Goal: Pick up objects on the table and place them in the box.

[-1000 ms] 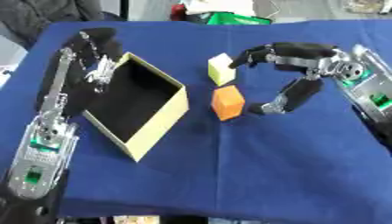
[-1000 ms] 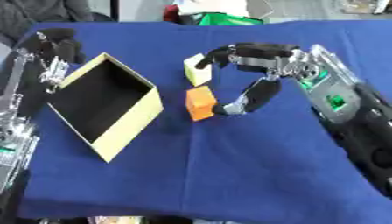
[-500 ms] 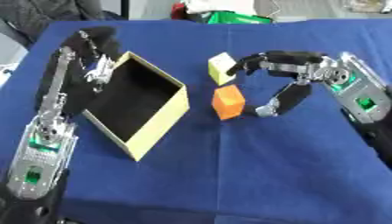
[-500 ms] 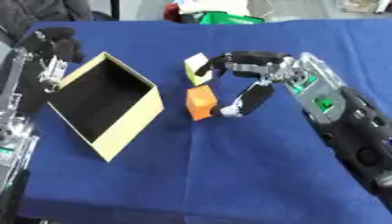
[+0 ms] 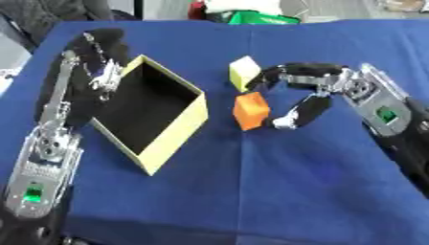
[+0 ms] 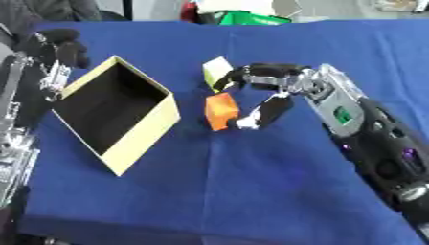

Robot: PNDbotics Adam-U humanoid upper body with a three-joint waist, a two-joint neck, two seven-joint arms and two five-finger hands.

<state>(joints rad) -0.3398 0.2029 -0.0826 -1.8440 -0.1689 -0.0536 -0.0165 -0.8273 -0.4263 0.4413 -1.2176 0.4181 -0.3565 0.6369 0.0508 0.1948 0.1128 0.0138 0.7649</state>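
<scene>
An open yellow box with a dark inside lies askew at the left of the blue table. Right of it stands an orange block, and a pale yellow block sits just behind that. My right hand comes in from the right and is open, its span arched round the orange block. Its thumb lies close against the block's right side, while its fingers reach next to the pale yellow block. My left hand sits at the box's far-left rim; its grip is hidden.
The blue cloth covers the whole table, with open room in front of the blocks. A green object and other clutter lie beyond the far edge. My left arm runs along the left side.
My right hand has moved left and closed in on the blocks, so its thumb now lies beside the orange block. The box, both blocks and my left arm have stayed put.
</scene>
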